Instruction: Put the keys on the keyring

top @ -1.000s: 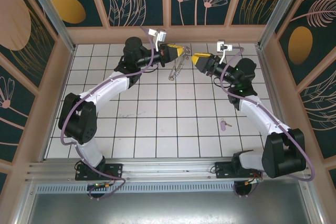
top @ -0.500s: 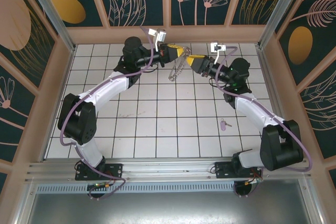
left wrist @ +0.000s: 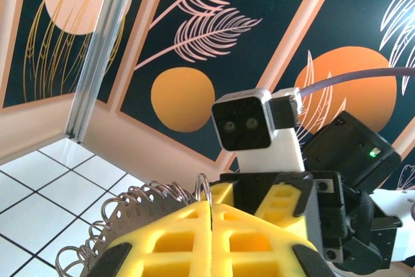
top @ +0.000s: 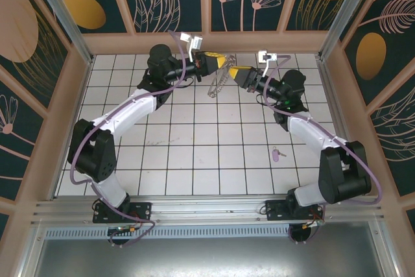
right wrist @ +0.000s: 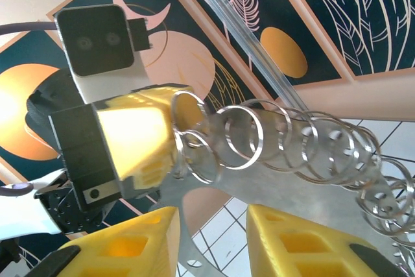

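Note:
The keyring [top: 217, 84] is a flat grey metal strip strung with several wire rings, hanging above the far tiles. My left gripper [top: 222, 63] is shut on its top ring; in the left wrist view the yellow pads [left wrist: 188, 225] pinch that thin ring [left wrist: 206, 189] while the strip [left wrist: 126, 215] trails off to the left. My right gripper [top: 235, 73] is just right of the keyring, nose to nose with the left one. Its jaws [right wrist: 214, 238] stand open below the strip and rings [right wrist: 292, 150]. A small lilac key [top: 277, 154] lies on the tiles near the right arm.
Wooden walls with dark leaf panels close in the white tiled floor [top: 194, 141] on three sides. The right arm's wrist camera [left wrist: 243, 121] faces the left gripper closely. An aluminium rail [top: 207, 209] runs along the near edge by the arm bases.
My right gripper has moved left toward the keyring and the left gripper, its jaws a little narrower. The left gripper has shifted slightly and kept its hold on the ring.

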Controlling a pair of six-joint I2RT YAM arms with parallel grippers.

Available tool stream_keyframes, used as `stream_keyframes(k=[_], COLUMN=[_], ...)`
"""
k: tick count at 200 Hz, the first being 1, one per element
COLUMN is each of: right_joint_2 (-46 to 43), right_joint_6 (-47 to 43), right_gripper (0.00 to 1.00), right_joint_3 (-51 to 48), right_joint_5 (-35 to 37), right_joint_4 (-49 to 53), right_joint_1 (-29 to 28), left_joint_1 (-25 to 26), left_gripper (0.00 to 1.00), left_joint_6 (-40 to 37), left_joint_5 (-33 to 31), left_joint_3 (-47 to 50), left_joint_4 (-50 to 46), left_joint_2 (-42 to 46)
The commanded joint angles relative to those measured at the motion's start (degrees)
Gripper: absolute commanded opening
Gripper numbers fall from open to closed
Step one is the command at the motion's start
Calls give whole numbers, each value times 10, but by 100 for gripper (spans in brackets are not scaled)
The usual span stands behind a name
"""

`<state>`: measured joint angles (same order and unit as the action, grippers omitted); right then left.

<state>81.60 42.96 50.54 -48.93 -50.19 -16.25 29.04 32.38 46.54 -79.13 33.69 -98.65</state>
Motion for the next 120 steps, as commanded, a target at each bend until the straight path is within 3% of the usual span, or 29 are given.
stream_keyframes(k=[1,120], right_joint_2=[5,-44], right_joint_6=[13,9], right_gripper=[32,30], right_joint_3=[25,24], right_joint_5=[6,12], right_joint_4=[-39,-17], right_joint_1=[-3,-8], left_joint_1=[1,1], left_gripper=[0,0], left_joint_6=[10,13], left_joint_5=[12,11], left_joint_3=[5,12], left_joint_4=[41,48], left_joint_2=[17,12])
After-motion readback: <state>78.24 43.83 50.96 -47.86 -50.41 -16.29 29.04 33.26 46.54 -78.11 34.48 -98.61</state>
